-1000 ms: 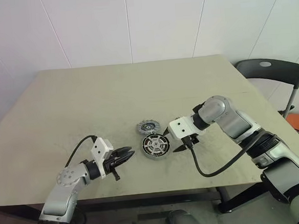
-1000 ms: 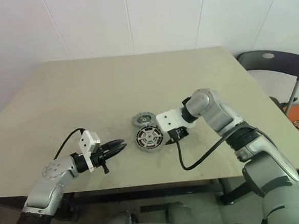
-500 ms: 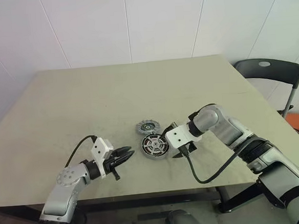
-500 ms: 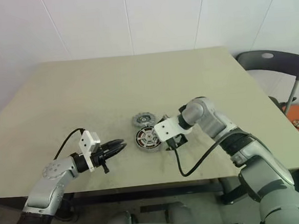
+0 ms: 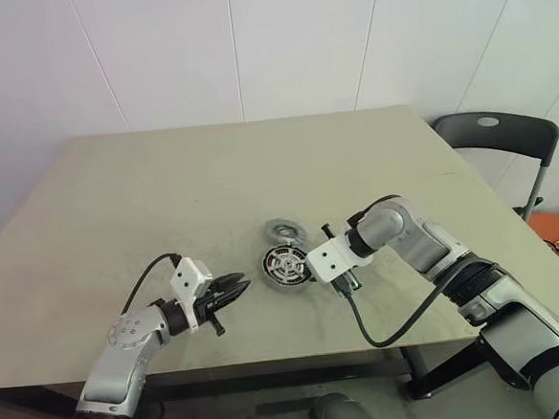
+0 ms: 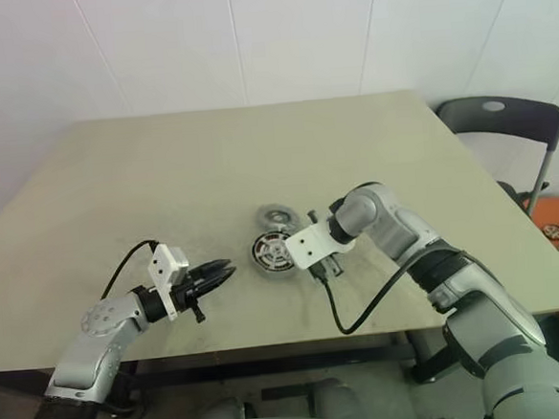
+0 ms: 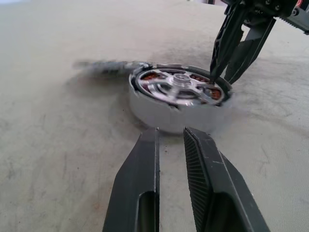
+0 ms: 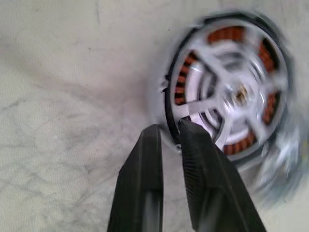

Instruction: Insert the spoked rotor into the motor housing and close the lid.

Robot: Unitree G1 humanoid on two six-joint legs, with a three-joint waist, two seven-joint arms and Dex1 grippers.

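Head views: one beige table (image 5: 143,181) carried three task parts. One motor housing (image 5: 285,266) sat near the front middle, with one spoked rotor (image 7: 179,88) lying in it (silver spokes over copper windings). One lid (image 5: 285,231) lay flat on the table just behind the housing, close to it, contact could not be told. Two grippers were counted. The left gripper (image 5: 237,287) hung near the housing on its left side, apart from it, fingers together and empty. The right gripper (image 6: 324,272) pointed down at the housing's right edge. One dark chair (image 5: 493,133) stood past the table's right corner, and orange discs lay on the floor beyond it.

Left wrist view: the left gripper's two black fingers (image 7: 140,188) lay nearly together, only a thin slit between them, holding nothing, aimed at the housing. The right gripper's two fingertips (image 7: 223,46) came down on the far rim.

Right wrist view: the right gripper's fingers (image 8: 145,188) were narrow, pinched across the housing's rim, one fingertip outside the rim, the other just inside over the windings (picture blurred).
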